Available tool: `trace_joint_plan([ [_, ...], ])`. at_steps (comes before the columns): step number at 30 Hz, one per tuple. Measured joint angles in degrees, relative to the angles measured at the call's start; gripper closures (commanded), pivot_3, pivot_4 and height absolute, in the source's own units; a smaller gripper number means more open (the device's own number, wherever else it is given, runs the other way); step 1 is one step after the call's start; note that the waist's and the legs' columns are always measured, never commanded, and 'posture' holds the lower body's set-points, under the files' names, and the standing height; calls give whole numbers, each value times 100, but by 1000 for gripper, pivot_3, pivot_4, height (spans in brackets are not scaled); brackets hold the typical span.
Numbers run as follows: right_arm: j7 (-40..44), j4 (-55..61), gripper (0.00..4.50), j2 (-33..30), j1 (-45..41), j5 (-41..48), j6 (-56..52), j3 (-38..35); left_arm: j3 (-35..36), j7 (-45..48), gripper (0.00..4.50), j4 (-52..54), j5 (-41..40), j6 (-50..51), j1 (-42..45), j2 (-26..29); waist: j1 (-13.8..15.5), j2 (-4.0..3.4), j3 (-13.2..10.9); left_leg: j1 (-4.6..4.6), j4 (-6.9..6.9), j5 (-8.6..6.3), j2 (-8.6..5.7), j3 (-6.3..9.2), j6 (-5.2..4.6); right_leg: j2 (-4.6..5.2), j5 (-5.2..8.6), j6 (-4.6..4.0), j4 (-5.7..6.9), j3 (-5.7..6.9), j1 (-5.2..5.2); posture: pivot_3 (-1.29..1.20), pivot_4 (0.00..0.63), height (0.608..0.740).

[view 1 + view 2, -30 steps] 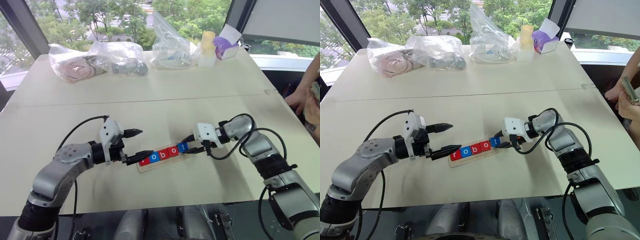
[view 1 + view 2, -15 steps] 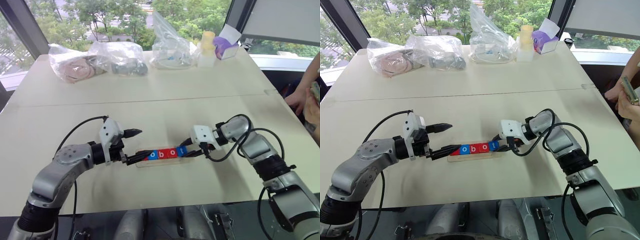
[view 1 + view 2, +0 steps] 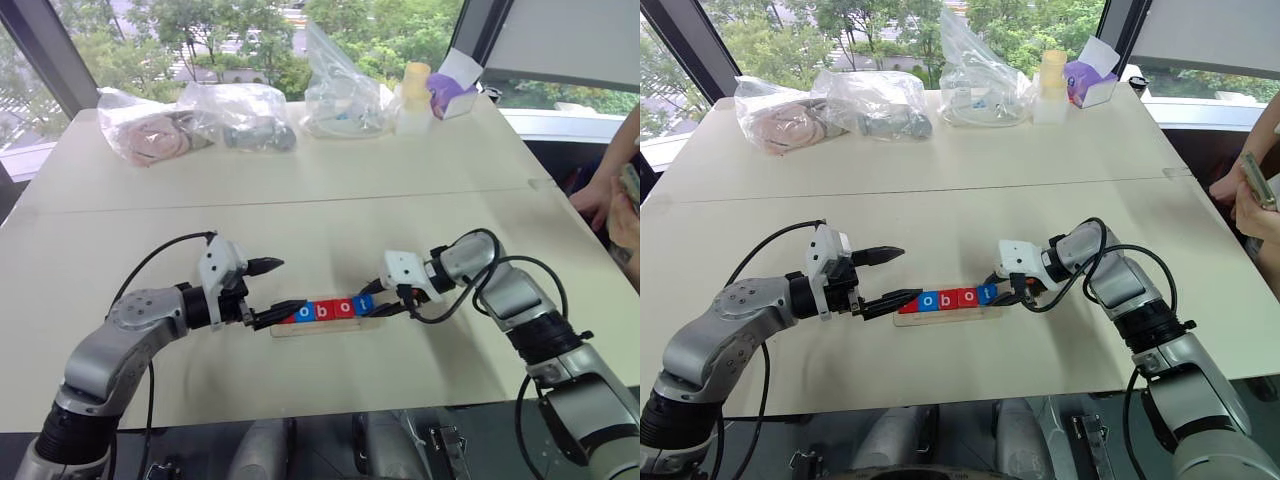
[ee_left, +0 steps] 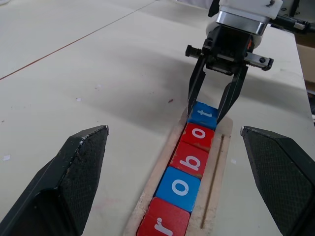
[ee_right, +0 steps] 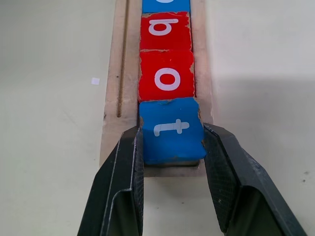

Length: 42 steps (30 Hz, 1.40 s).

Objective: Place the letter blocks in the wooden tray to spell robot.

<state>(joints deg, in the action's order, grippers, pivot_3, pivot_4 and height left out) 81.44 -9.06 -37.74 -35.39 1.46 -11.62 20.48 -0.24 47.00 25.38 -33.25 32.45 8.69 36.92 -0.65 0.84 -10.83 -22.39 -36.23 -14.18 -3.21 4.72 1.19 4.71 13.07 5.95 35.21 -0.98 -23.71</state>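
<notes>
Right claw point(image 5: 171, 147) clamping blue t block point(image 5: 172, 130), five letter blocks point(image 4: 189, 169), one wooden tray point(image 4: 216, 162)

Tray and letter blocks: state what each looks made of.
Wooden tray: pale unfinished-looking wood, matte, faint grain. Letter blocks: probably painted wood, red and blue faces with white letters; paint chipped along the edges, showing a lighter core.

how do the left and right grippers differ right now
The left gripper has its fingers spread wide and holds nothing; the right gripper has its fingers shut on the blue t block. The left sits at the r end of the wooden tray, the right at the t end. Both have black fingers.
</notes>
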Motion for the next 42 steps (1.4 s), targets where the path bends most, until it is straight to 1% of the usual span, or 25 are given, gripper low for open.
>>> trace_joint_plan([
  [10, 51, 518, 3364, -162, 5, 225, -677, -42, -3, 16, 0, -3, 1, -3, 53, -13, -2, 0, 0, 0, 1, 0, 0, 0, 0, 0, 0, 0, 0, 0, -1, 0, 150, 740],
  [17, -69, 659, 3364, -165, 96, 270, -1020, -42, -9, 22, 0, -30, 6, -6, 71, -43, -1, 0, 0, 0, -1, 0, 0, -1, 0, 1, 0, 0, 0, 0, -1, 0, 150, 740],
  [26, -273, 650, 3364, -158, 96, 216, -1035, -35, -12, 23, 0, -33, 8, -7, 99, -68, -2, 0, 0, 0, -1, 0, 0, -1, 0, 0, 0, 0, 0, 0, -1, 0, 150, 740],
  [38, -304, 649, 3364, -155, 160, 214, -1034, 92, -12, 18, 0, -35, 8, -6, 110, -90, -3, 0, 0, 0, -1, 0, 0, -1, 0, 0, 0, 0, 0, 0, -1, 0, 150, 740],
  [40, -310, 649, 2309, -154, 160, 215, -1034, 98, -13, 16, 0, -35, 8, -6, 110, -93, -3, 0, 0, 0, -1, 0, 0, -1, 0, 0, 0, 0, 1, 0, -1, 0, 150, 740],
  [41, -312, 649, 1935, -154, 160, 215, -1036, 108, -13, 15, 0, -35, 8, -6, 110, -94, -2, 0, 0, 0, -1, 0, 0, -1, 0, 0, 0, 0, 1, 0, -1, 0, 150, 740],
  [42, -300, 651, 1414, -153, 160, 222, -1037, 114, -13, 14, 0, -35, 8, -7, 110, -94, -2, 0, 0, 0, -1, 0, 0, -1, 0, 0, 0, 0, 1, 0, -1, 0, 150, 740],
])
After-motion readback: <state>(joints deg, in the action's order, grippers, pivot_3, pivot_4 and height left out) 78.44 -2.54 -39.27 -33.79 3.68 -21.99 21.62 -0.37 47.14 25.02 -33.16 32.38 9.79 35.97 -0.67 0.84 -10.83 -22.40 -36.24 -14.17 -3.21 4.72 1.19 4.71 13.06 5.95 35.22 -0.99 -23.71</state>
